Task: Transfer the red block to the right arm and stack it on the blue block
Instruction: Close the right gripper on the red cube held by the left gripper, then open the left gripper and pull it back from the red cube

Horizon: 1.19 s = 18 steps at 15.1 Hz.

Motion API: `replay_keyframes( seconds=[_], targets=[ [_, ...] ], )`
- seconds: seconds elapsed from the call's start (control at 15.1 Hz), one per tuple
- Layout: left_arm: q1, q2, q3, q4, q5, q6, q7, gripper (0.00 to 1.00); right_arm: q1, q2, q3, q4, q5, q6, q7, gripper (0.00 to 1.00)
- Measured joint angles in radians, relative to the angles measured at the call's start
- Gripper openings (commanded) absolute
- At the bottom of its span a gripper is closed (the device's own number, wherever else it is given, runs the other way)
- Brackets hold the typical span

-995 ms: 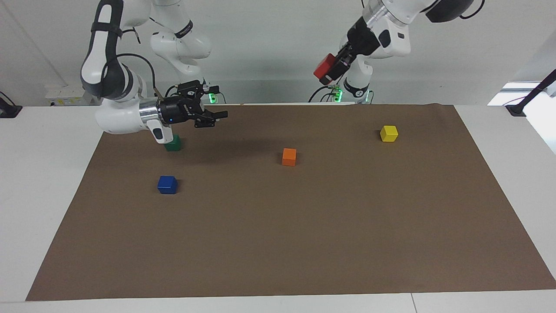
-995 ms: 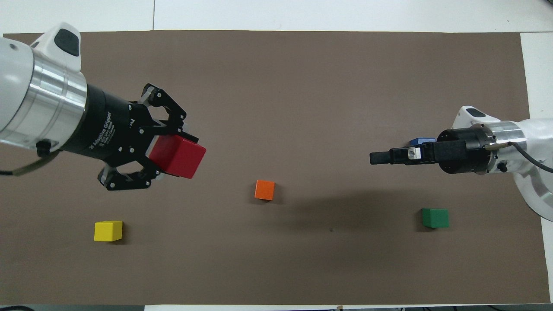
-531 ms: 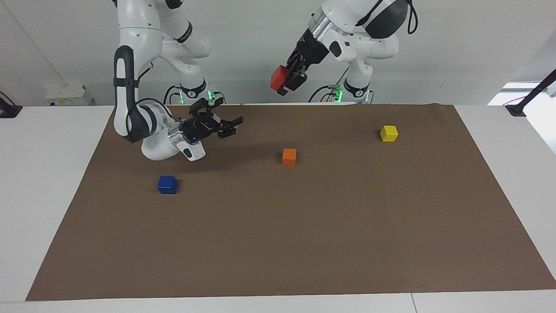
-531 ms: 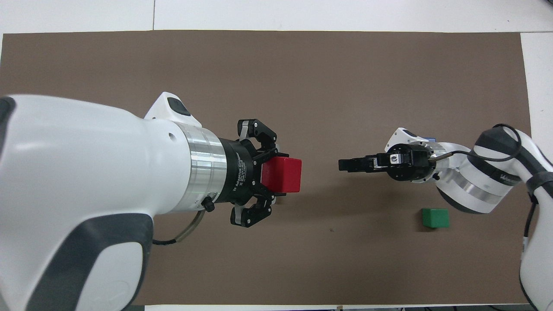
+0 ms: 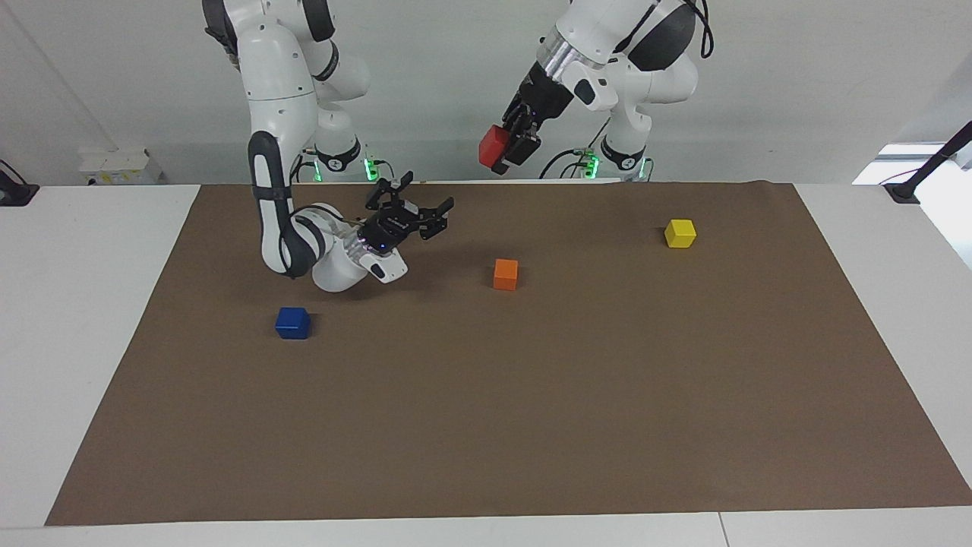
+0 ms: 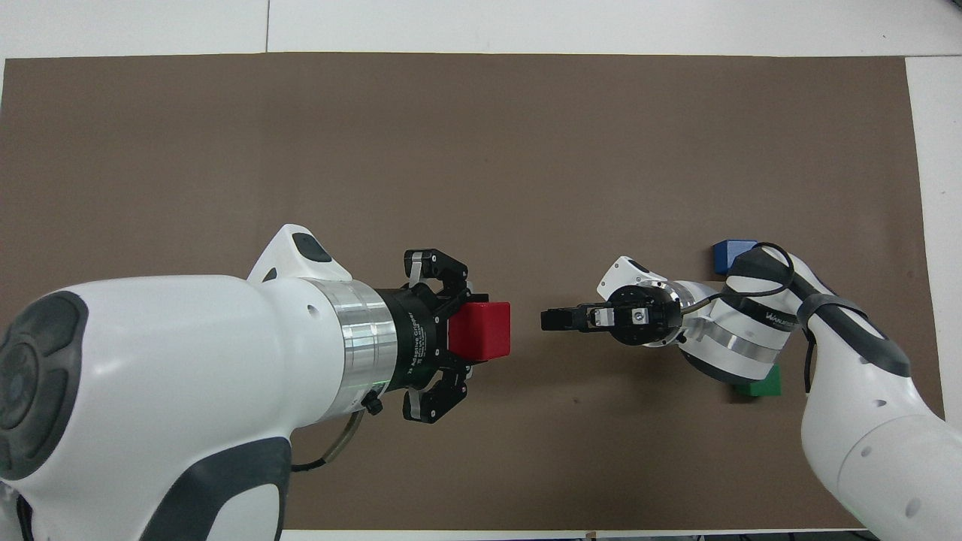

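In the facing view, your left gripper (image 5: 507, 154) hangs high above the robots' edge of the brown-covered counter (image 5: 531, 395), jaws clamped on the small glossy red cube (image 5: 493, 145). Your right gripper (image 5: 425, 214) points up toward it, jaws spread wide and empty. The small dark blue cube (image 5: 292, 323) sits on the counter toward the right arm's end.

From overhead, the red cube (image 6: 479, 330) faces the right gripper (image 6: 558, 319) with a gap between them; the dark green cube (image 6: 760, 388) is mostly hidden under the right arm.

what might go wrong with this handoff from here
1. The left hand holds the red block high above the mat, while the open right hand sits lower; a misaligned meeting could drop it.
2. The right arm's elbow hides the green block and might knock it.
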Motion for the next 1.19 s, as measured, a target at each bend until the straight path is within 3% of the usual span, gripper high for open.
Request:
replay_keyframes(
  seconds=[0.46, 0.86, 0.93, 1.06, 1.13, 1.19],
  targets=[
    [-0.015, -0.002, 0.000, -0.035, 0.000, 0.050, 0.000, 0.00, 0.179, 0.000, 0.001, 0.013, 0.169, 0.037, -0.039, 1.00],
    [-0.030, -0.015, 0.000, -0.084, 0.000, 0.074, -0.001, 0.00, 0.192, -0.001, 0.048, 0.032, 0.227, 0.029, -0.041, 0.99],
    [-0.033, -0.018, 0.000, -0.088, 0.000, 0.074, -0.001, 0.00, 0.192, -0.002, 0.049, 0.034, 0.229, 0.027, -0.043, 0.90],
    [-0.043, -0.025, -0.001, -0.098, 0.000, 0.074, -0.001, 0.00, 0.191, -0.004, 0.049, 0.035, 0.235, 0.026, -0.052, 0.63],
    [-0.045, -0.030, -0.001, -0.105, 0.000, 0.074, -0.001, 0.00, 0.191, -0.004, 0.049, 0.036, 0.235, 0.026, -0.054, 0.25],
    [-0.047, -0.036, -0.001, -0.115, 0.000, 0.074, -0.001, 0.00, 0.191, -0.004, 0.049, 0.036, 0.236, 0.026, -0.057, 0.00]
  ],
)
